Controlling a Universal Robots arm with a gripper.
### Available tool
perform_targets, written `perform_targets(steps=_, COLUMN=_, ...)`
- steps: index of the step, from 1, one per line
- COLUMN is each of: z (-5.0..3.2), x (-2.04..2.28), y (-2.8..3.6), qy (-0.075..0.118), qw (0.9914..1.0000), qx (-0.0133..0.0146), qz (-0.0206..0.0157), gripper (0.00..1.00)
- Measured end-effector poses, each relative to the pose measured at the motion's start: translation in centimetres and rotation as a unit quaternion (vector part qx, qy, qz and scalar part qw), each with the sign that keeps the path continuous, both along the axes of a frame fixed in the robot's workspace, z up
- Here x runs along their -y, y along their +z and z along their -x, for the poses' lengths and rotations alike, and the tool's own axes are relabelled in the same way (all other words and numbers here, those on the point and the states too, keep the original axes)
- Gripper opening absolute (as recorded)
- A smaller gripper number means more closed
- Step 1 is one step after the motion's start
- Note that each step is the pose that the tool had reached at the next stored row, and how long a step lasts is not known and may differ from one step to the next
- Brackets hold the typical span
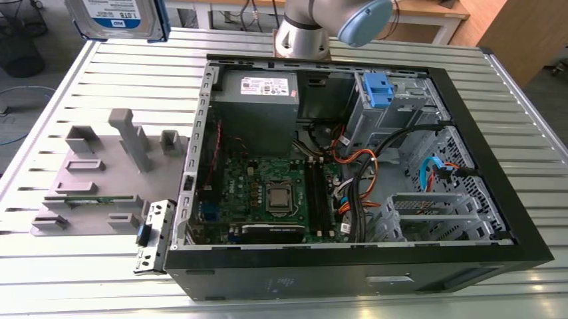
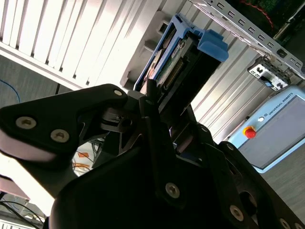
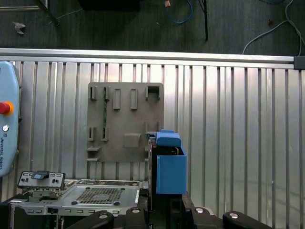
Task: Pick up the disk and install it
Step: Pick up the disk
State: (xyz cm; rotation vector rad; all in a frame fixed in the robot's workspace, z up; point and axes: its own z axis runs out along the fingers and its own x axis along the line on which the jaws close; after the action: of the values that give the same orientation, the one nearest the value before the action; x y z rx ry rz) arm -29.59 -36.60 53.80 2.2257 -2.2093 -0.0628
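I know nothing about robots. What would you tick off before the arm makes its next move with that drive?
1. Grip on the disk: ok. In the second wrist view the gripper is closed on its end.
2. Disk clear of the grey fixture: ok. It is held above it.
3. Blue side rails on the disk: ok.
4. Computer case open: ok. The inside is exposed.
5. Drive bay free: cannot tell. A blue clip sits beside it.
6. Cables out of the path: cannot tell. Some run close below the bay.
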Motion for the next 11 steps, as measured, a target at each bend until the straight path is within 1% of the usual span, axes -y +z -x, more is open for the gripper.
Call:
perform_targets(steps=6, z=-0.35, x=0.0, y=-0.01, qy=0.0, qw=1.0, qx=0.0, qz=0.0, gripper=0.35)
perform_targets(steps=11, z=-0.82, x=0.0, y=0.0, qy=0.0, qw=1.0, qx=0.0, qz=0.0, gripper=0.35)
